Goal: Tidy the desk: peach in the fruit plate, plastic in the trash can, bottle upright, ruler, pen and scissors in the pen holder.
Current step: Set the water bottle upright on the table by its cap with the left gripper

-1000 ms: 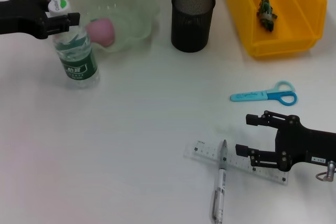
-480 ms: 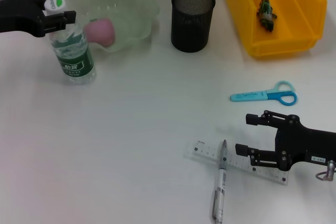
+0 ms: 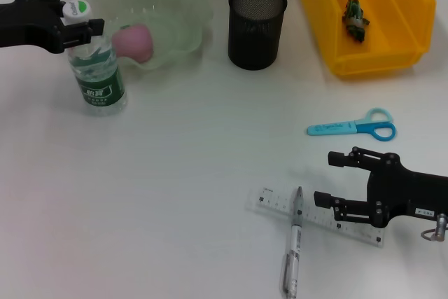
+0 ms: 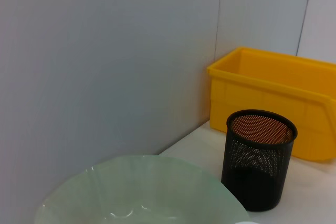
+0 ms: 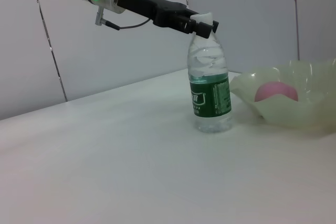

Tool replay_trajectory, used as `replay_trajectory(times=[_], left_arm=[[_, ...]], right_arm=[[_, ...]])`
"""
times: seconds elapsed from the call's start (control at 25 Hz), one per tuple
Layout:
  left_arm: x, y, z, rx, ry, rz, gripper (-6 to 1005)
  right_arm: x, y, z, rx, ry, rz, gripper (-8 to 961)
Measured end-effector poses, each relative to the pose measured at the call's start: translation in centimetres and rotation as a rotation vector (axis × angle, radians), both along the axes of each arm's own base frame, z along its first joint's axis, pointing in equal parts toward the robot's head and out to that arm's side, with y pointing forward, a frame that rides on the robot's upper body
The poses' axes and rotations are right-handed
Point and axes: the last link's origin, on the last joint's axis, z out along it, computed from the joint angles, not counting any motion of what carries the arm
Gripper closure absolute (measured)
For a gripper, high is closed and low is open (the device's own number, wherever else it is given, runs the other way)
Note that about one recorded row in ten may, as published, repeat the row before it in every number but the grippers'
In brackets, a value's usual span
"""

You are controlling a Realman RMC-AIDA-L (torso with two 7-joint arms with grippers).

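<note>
In front of me is a white table (image 3: 196, 173). At its far left a water bottle (image 3: 98, 75) with a green label stands upright, just beside a pale green fruit plate (image 3: 175, 12). A black mesh pen holder (image 3: 257, 26) stands at the far middle, and a yellow bin (image 3: 367, 15) sits at the far right. Nearer to me on the right lie blue scissors (image 3: 353, 127). Closest to me, a clear ruler (image 3: 276, 202) lies flat with a pen (image 3: 292, 250) lying across it.
</note>
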Motion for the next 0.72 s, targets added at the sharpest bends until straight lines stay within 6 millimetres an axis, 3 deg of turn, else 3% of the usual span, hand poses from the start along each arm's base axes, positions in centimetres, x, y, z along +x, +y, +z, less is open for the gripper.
replay_trajectory(times=[0.72], left_arm=[[0.05,-0.16,0.15,-0.001,-0.001,-0.005,555]], right_arm=[[0.08,-0.1,0.0,-0.001,0.001,-0.005,166]])
